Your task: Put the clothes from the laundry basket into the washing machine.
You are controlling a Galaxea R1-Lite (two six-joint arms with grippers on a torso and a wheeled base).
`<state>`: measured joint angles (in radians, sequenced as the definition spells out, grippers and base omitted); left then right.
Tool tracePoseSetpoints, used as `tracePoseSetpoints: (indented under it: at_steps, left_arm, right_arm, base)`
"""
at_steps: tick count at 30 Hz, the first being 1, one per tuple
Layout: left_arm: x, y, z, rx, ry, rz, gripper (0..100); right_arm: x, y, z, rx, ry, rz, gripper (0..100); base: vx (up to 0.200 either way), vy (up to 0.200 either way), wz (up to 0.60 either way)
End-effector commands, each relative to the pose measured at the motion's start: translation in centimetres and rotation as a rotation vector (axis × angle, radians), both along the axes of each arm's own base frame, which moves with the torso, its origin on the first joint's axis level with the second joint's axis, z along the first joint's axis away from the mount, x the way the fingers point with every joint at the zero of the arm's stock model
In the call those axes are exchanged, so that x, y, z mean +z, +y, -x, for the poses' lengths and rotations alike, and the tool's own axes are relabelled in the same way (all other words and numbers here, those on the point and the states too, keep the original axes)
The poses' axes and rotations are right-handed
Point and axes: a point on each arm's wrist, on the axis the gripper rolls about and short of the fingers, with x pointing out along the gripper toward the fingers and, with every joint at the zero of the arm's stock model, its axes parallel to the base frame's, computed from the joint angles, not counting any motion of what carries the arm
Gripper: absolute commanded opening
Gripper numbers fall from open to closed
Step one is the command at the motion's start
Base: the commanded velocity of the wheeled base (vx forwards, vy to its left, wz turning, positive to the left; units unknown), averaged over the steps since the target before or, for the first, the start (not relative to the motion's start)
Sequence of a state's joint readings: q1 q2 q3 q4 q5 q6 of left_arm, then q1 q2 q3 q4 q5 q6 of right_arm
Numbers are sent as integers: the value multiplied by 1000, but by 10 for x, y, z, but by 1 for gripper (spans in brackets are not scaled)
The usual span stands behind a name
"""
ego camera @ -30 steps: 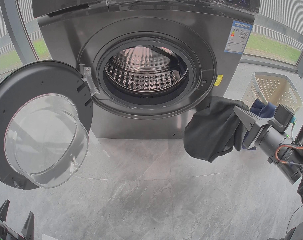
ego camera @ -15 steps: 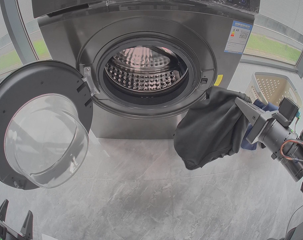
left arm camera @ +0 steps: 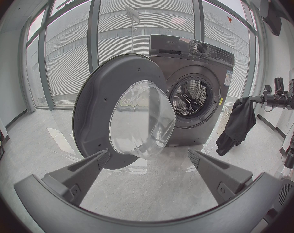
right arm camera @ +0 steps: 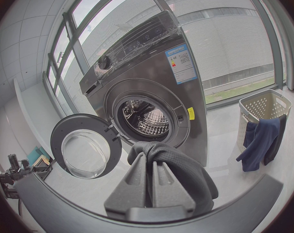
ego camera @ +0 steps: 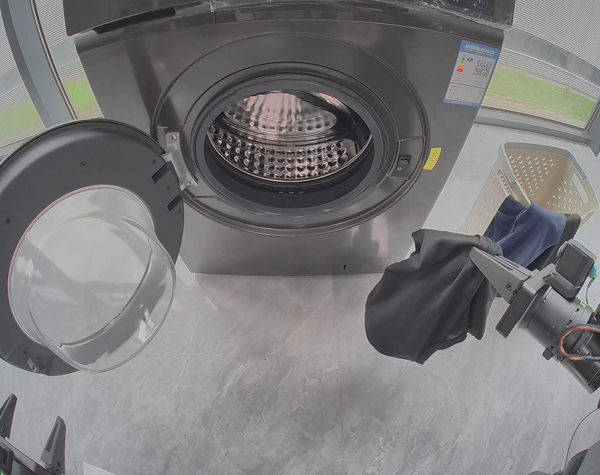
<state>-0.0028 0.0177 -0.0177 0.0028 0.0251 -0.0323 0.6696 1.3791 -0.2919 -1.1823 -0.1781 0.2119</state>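
right end effector drops away from the drum mouth with the dark garment

since half a second ago the right end effector has sunk and drawn back from the lower right rim of the washer's opening. the dark grey mesh-knit garment came with it, and the navy blue garment behind now shows more fully. the fingers are pressed together on a bunched fold of the dark grey cloth, which hangs in a loose bag below and ahead of the tips, above the pale marbled floor and apart from the machine. just behind the end effector, the navy piece drapes over the near rim of the beige perforated plastic laundry basket. ahead and to its left stands the grey front-loading washing machine, its steel drum bare. the round glass-bowled door is swung wide open farther left. the left end effector sits low, well apart, fingers spread wide and holding nothing, the door facing it.
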Motion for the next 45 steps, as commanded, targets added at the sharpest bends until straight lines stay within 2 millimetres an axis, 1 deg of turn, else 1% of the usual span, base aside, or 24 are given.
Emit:
tracePoseSetpoints:
  at_steps: [1,5,8,11,14,20,23,27,31,36,40,45]
  left_arm:
    - [-5,0,-1,-4,8,-3,100]
    - [-5,0,-1,1,8,-2,100]
    - [-5,0,-1,-7,8,3,100]
    - [-5,0,-1,-5,8,6,100]
    - [-5,0,-1,1,7,-3,100]
    - [-5,0,0,1,5,8,100]
    - [-5,0,-1,-1,7,-8,100]
    - [-5,0,-1,-1,7,-5,100]
    - [-5,0,0,-4,5,-25,100]
    - [-5,0,0,-4,6,-35,100]
    - [-5,-1,0,-44,3,-58,100]
    - [-5,-1,0,-50,3,-47,100]
  right_arm:
    - [0,11,-5,48,0,2,0]
    - [-3,16,-10,73,13,16,0]
    - [-4,20,-9,90,19,15,0]
    - [-9,27,-4,129,40,19,0]
    - [-13,30,-5,132,52,31,0]
    - [-9,32,-6,137,33,31,0]
    - [4,34,-10,136,-6,-9,0]
    - [8,39,-13,145,-17,-15,0]
    - [1,51,-17,161,-1,15,0]
    - [-4,58,-18,170,15,28,0]
    - [-1,63,-23,172,7,21,0]
    - [-1,63,-22,178,-2,32,0]
  base:
    - [0,0,0]
    - [0,0,0]
    - [0,0,0]
    - [0,200,0]
    - [0,200,0]
    - [0,0,0]
    - [0,0,0]
    - [0,0,0]
    - [0,0,0]
    - [0,0,0]
    - [0,0,0]
    - [0,0,0]
